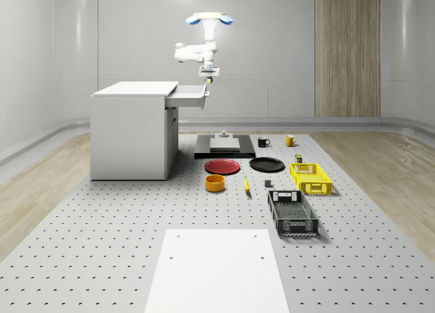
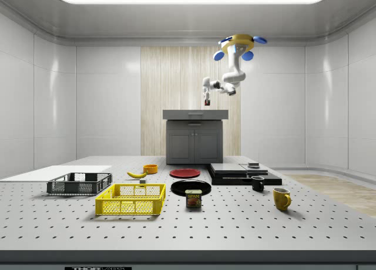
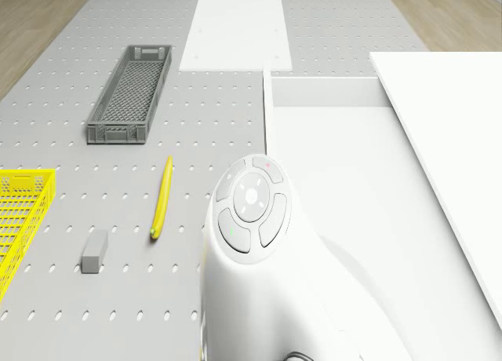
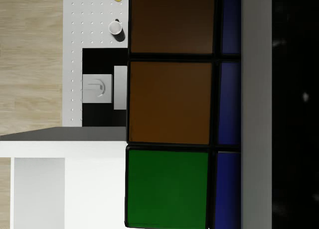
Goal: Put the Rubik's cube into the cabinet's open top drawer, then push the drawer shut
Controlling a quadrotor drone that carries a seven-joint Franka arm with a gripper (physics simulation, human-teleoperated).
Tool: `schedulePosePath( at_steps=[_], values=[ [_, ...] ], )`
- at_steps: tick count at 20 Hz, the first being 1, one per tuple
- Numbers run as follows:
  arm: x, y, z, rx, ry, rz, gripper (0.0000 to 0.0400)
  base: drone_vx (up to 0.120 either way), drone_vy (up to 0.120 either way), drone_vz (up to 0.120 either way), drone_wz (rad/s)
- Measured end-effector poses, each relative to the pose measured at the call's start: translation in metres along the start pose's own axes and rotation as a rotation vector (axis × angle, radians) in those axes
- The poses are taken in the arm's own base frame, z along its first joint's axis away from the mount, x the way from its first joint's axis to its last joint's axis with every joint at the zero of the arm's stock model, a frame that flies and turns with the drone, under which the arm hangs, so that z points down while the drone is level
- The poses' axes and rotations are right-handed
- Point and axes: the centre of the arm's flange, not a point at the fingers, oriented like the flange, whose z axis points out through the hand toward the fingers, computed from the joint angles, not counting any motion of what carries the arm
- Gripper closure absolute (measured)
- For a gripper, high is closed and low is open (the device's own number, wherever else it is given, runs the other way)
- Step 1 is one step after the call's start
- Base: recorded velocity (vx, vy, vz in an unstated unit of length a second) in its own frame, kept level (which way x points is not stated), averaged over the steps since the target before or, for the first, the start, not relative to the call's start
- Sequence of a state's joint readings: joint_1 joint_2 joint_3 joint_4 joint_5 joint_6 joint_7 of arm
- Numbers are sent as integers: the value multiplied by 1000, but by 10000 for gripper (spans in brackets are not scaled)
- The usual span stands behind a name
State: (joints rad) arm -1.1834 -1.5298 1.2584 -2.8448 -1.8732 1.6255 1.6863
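1. In the whole-scene view the cabinet (image 1: 129, 129) stands at the left of the bench (image 1: 102, 245), with its open top drawer (image 1: 189, 95) pulled out toward that view's right.
2. The drone (image 1: 210, 19) hovers in the air above the drawer's outer end, well clear of the bench.
3. The arm (image 1: 192, 52) drops from the drone's body, bends out to the whole-scene view's left at a white elbow, then folds back so that the wrist points straight down.
4. The jaws (image 1: 209, 78) hang just above the drawer's front edge and grip the Rubik's cube (image 1: 209, 79), a small dark speck there; whether it is already past the drawer's rim is hard to judge.
5. In the side view the same bent arm holds the cube (image 2: 207, 103) a little above the cabinet's top.
6. In the wrist view the cube (image 4: 172, 109) sits close to the lens, showing brown, green and blue tiles, and hides most of the drawer; a dark band, probably a finger, runs along one side.
7. In the drone view the arm's white housing (image 3: 259, 259) covers part of the drawer (image 3: 353, 165).
8. Further to the whole-scene view's right lie a red plate (image 1: 223, 167), a black plate (image 1: 266, 165), a yellow basket (image 1: 310, 178) and a grey crate (image 1: 292, 213).
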Motion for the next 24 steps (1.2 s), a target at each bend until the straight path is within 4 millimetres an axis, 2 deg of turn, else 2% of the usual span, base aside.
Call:
schedulePosePath(
  at_steps=[14, 18, 24],
  values=[
    [0, 0, 0, 0, 0, 0, 80, 0, -120, 0, 0],
    [0, 0, 0, 0, 0, 0, 80, 0, -120, -120, 0],
    [0, 0, 0, 0, 0, 0, 80, 0, -120, -7, 0]
  ],
)
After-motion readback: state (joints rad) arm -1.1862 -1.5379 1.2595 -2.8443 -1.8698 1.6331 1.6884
